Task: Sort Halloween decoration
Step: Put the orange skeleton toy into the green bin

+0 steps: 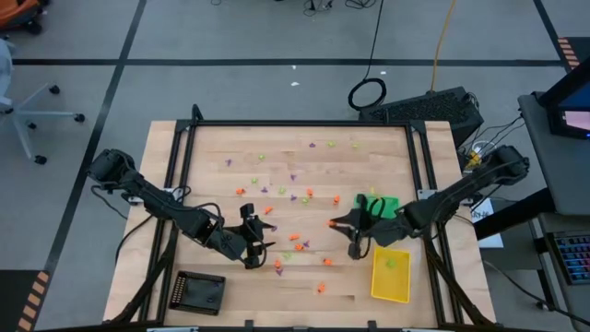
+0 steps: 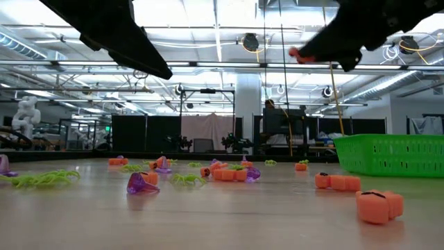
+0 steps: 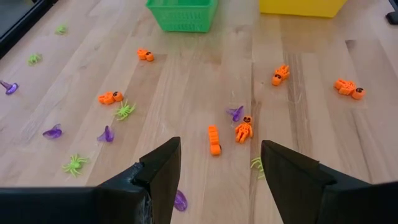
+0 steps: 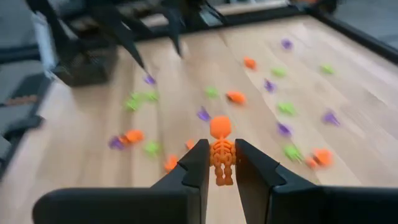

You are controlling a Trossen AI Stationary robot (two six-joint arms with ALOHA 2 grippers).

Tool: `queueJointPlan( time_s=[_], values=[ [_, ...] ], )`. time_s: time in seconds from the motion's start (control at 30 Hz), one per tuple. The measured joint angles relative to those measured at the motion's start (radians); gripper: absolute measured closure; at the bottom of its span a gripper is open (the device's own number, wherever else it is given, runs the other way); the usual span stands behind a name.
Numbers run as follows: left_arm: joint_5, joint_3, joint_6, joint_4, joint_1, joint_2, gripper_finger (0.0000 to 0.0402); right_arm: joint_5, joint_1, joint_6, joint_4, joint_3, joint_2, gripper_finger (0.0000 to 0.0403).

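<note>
Small orange, purple and lime green Halloween decoration pieces (image 1: 295,242) lie scattered over the wooden table (image 1: 212,157). My right gripper (image 1: 336,223) hovers above the table just left of the green tray and is shut on an orange skeleton figure (image 4: 221,155); the low view shows it high up (image 2: 300,54). My left gripper (image 1: 258,242) stands open over the table's near left part. In its wrist view, an orange piece (image 3: 214,139) and an orange figure (image 3: 243,129) lie on the wood beyond its parted fingers (image 3: 217,171), untouched. My right gripper pinches the orange skeleton's body and legs (image 4: 222,165) between its two fingers. The figure lies along the fingers, and its round head (image 4: 219,126) sticks out past the fingertips. The fingers come from the table's right, slanting slightly down. The figure is lifted clear of the table.
A green tray (image 1: 380,207) stands at the right, with a yellow tray (image 1: 391,275) nearer the front edge. A black tray (image 1: 200,291) sits at the near left. Black frame rails (image 1: 304,124) border the table. More trinkets lie toward the far edge (image 1: 313,145).
</note>
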Motion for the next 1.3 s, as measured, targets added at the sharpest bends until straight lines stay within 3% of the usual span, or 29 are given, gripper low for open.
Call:
queueJointPlan(
  time_s=[0.3,0.7,0.87,1.3],
  values=[
    [0.000,0.000,0.000,0.000,0.000,0.000,0.0178,-0.008,-0.047,0.267,-0.426,0.000,-0.105,0.0353],
    [0.000,0.000,0.000,-0.001,0.000,0.000,0.0178,-0.094,-0.060,0.592,-0.804,0.000,-0.161,0.0353],
    [0.000,0.000,0.000,-0.001,0.000,0.000,0.0178,-0.163,-0.091,0.656,-0.865,0.000,-0.158,0.0353],
    [0.000,0.000,0.000,0.010,0.000,0.000,0.0178,-0.169,-0.157,0.710,-0.881,0.000,-0.077,0.0353]
  ],
)
